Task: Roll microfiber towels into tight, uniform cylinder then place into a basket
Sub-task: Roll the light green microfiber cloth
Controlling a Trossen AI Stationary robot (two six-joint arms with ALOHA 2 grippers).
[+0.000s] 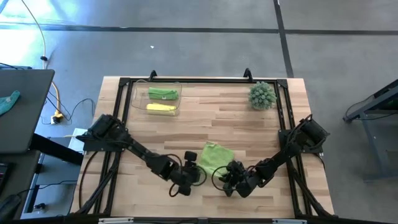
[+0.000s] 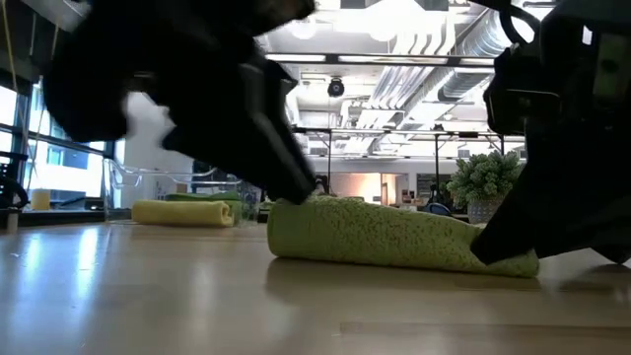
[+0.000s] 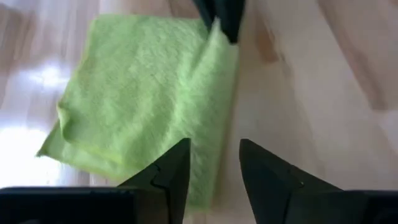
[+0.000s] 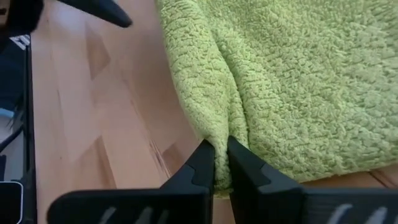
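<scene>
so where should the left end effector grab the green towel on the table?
Take the green towel at its near edge, the same edge the right end effector already pinches, approaching low from the front of the table: that edge is folded up thick, and the left end effector straddles it, open.

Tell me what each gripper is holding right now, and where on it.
The right gripper is shut on the green towel, pinching a raised fold at its near edge. The left gripper is open at the same edge, holding nothing.

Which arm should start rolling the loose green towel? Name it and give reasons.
Right, probably. The right gripper is shut on the green towel's near edge, ready to turn it over. The left gripper is open beside that edge, gripping nothing, so it can steady the cloth.
</scene>
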